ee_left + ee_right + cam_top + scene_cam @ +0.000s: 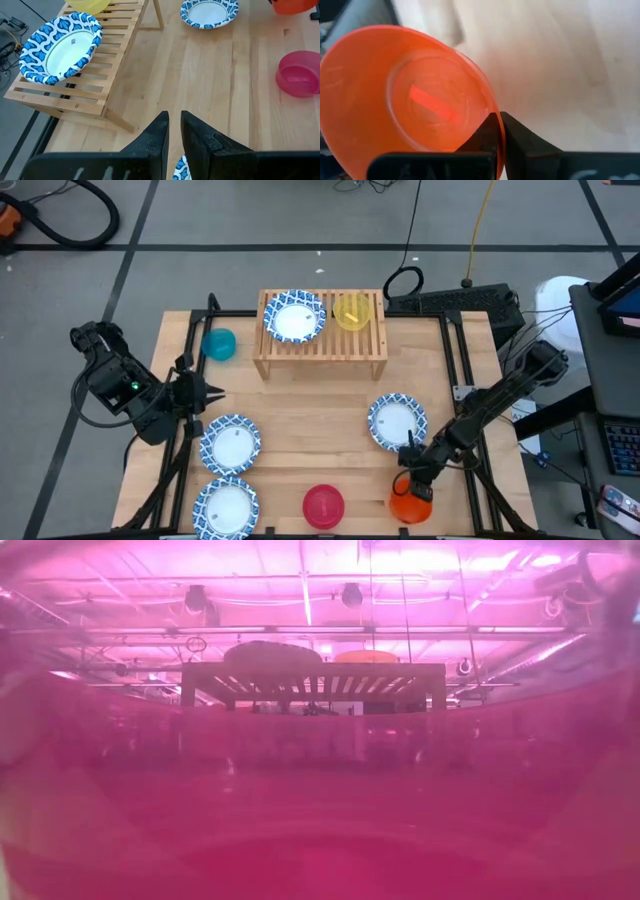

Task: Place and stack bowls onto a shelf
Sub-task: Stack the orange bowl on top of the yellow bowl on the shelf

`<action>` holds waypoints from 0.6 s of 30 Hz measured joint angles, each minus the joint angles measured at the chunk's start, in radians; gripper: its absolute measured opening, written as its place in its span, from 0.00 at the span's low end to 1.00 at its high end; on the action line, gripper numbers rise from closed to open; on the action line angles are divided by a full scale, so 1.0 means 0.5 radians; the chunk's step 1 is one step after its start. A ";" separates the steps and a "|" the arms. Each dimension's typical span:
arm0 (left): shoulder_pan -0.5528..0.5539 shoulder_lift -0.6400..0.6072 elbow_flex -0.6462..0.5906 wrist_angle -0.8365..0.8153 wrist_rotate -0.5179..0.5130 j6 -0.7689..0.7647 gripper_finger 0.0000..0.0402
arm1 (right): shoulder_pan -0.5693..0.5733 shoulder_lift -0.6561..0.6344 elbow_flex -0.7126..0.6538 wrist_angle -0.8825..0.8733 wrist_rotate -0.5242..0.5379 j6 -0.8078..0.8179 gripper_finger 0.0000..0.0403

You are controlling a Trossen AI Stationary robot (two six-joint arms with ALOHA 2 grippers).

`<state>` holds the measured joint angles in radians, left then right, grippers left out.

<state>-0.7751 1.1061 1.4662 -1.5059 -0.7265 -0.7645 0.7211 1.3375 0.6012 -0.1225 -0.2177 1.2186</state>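
Note:
The shelf (320, 345) stands at the table's far middle and carries one blue-patterned dish (294, 316) and the yellow bowl (351, 311). The teal bowl (219, 344) sits on the table left of the shelf. Two patterned dishes (231, 445) (226, 508) lie near left, and a third (396, 422) lies right of centre. The red bowl (323, 506) is at the near edge. My right gripper (410, 483) is shut on the orange bowl (411, 504) at the near right. My left gripper (212, 391) is slightly open, hovering left of centre above the table. My right gripper (496, 117) holds the orange bowl by its rim (492, 102), pinched with one finger inside the bowl and one outside. The fingers come from above, slanting down. The bowl is tilted in the hold, its opening turned toward the wrist camera.
The red bowl stands right in front of the low camera and tints that whole view; the shelf (315, 675) shows through it. Bare tabletop (320, 415) lies between the shelf and the near bowls. Black rails run along both table sides.

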 joint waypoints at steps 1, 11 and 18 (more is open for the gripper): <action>0.000 0.000 0.000 0.000 0.000 0.001 0.14 | 0.000 -0.011 0.025 -0.025 0.006 -0.002 0.00; 0.000 0.000 0.001 0.000 0.000 0.016 0.14 | -0.149 -0.139 0.579 -1.227 0.145 -0.271 0.00; 0.000 0.000 0.001 0.000 0.000 0.021 0.14 | -0.368 -0.144 1.178 -2.025 0.561 -0.508 0.00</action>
<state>-0.7750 1.1061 1.4666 -1.5059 -0.7265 -0.7541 0.5373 1.2655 1.1899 -1.1350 0.0626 0.9645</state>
